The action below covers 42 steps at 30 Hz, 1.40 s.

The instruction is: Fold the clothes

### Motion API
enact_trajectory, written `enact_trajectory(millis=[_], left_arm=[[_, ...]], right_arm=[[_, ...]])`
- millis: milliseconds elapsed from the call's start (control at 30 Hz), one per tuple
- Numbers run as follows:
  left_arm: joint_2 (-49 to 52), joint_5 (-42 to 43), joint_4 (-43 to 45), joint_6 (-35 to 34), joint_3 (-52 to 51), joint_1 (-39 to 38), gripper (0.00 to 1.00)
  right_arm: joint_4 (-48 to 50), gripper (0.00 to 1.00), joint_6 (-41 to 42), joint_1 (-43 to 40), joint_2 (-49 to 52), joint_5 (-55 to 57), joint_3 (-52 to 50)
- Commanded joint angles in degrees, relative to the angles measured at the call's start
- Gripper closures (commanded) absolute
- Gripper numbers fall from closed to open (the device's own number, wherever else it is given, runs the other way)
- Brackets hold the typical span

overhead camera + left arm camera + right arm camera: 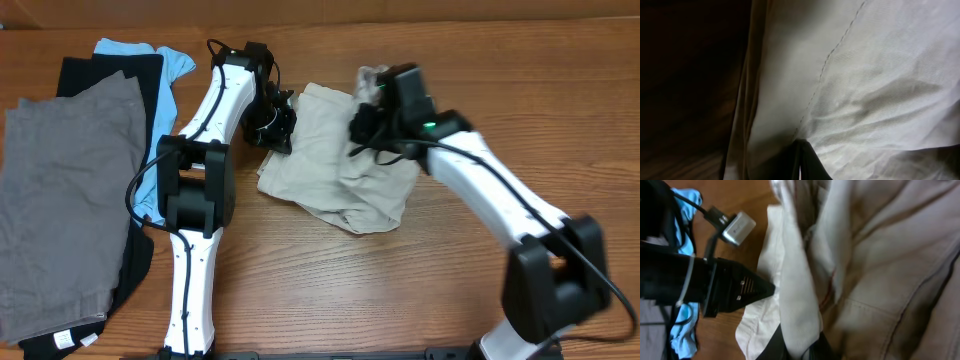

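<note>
So, both claws are gripping the beige shorts point(335, 180).
Grey shorts point(60, 190) and a blue garment point(150, 60) lie far left on the worktop point(400, 290). The left claw point(278, 128) pinches the beige shorts' left edge. They lie crumpled mid-worktop, and the right claw point(362, 128) pinches a fold at their top.

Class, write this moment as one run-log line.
stage: fold not yet made | left fingers: pinching pale beige woven cotton shorts | right fingers: pinching same shorts | shorts: crumpled
</note>
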Motion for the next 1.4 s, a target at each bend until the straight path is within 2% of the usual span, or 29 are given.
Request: enact_trajectory(millis=[0,167,267,300,367,400,433,533,567,633,733,833,933,1033,1200,1300,1367], left_arm=[[2.47,-3.04,2.14,-0.52,-0.26,-0.70,0.96],[2.47,-3.04,2.23,-0.52,-0.26,-0.74,0.96],[2.47,-3.04,2.36,-0.52,-0.26,-0.74,0.96],[2.47,-3.04,2.38,-0.55,-0.26,-0.74,0.96],[2.47,-3.06,2.40,-0.52,-0.26,-0.74,0.96],[2.47,-3.04,2.38,-0.52,-0.26,-0.68,0.95],[2.43,-3.08,2.10,-0.52,-0.07,-0.37,0.85],[2.38,-3.08,-0.63,-0.50,2.91,1.22,0.64],[2.38,-3.08,-1.95,-0.50,4.70,2.01,0.55],[2.38,-3.23,-4.90,-0.46,9.29,3.93,0.45],[2.38,-3.28,-9.55,-0.48,17.79,7.30,0.32],[2.38,-3.19,-14.32,-0.59,28.96,11.65,0.24],[2.38,-3.19,-16.13,-1.84,34.75,14.01,0.22],[2.38,-2.99,-16.83,-2.71,38.29,15.58,0.23],[2.38,-3.04,-16.09,-3.13,38.84,15.69,0.25],[2.38,-3.10,-15.21,-3.10,38.82,14.97,0.28],[2.38,-3.23,-14.60,-3.10,38.82,14.49,0.28]], right_arm=[[4.66,0.96,5.46,2.49,3.28,0.87,1.07],[13.60,0.96,8.15,5.99,6.36,1.09,1.07],[15.82,0.96,9.73,7.06,7.52,1.40,1.07],[16.72,0.90,9.70,7.34,7.93,1.73,1.07],[17.55,0.49,9.70,7.54,8.00,1.79,1.07],[17.84,0.34,9.68,7.54,7.98,1.75,1.09],[17.77,0.18,9.64,7.54,7.85,1.49,1.31],[17.59,0.07,9.46,6.93,6.95,-0.68,1.36],[17.33,0.05,9.46,6.51,6.45,-1.40,1.36],[16.31,0.04,9.40,5.53,5.05,-2.62,1.36],[11.85,0.04,8.57,3.78,2.29,-3.58,1.36],[2.75,0.07,4.22,1.68,-0.76,-4.59,1.36],[-3.85,0.16,-1.36,0.81,-1.25,-5.60,1.33],[-8.46,0.35,-6.12,1.01,-0.63,-4.24,0.57],[-10.80,0.79,-9.07,1.38,2.12,-3.54,-1.11],[-13.03,0.93,-10.56,1.36,4.57,-3.54,-1.11],[-15.10,0.96,-10.56,1.36,6.49,-3.43,-1.11]])
